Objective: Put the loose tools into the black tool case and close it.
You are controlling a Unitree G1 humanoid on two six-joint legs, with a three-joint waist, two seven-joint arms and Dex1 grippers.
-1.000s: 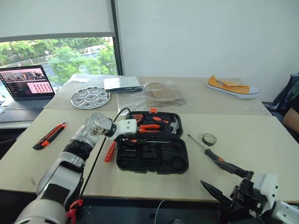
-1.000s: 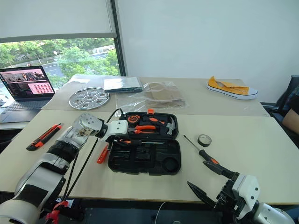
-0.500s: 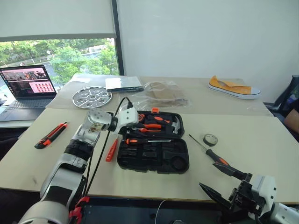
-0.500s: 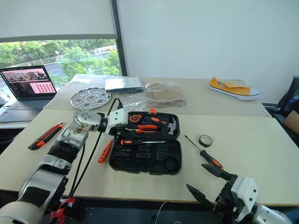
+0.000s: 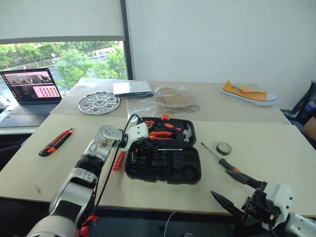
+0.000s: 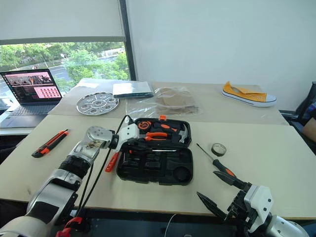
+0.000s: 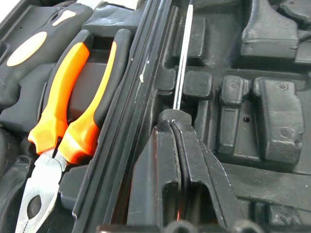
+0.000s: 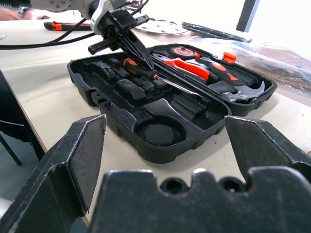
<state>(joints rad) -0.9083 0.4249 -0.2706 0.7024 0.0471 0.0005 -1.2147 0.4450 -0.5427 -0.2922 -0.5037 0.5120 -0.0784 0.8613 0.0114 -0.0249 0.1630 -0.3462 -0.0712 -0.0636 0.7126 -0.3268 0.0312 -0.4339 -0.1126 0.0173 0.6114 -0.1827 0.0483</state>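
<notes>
Left hand point(image 8: 127, 41), fingers pressed together on the handle of a slim screwdriver point(image 8: 160, 80) lying in the near half of the open black tool case point(image 5: 163, 167) at mid-surface. Risk: the shaft rests along the hinge ridge (not clearly in its recess), so release could leave it proud and block the lid. Right hand point(image 5: 240, 194) gapes wide, empty, at the near right edge. Still loose: orange screwdriver point(image 5: 118, 160) left of the case, utility knife point(image 5: 55, 142) far left, second screwdriver point(image 5: 223, 163) and tape roll point(image 5: 223, 147) right
</notes>
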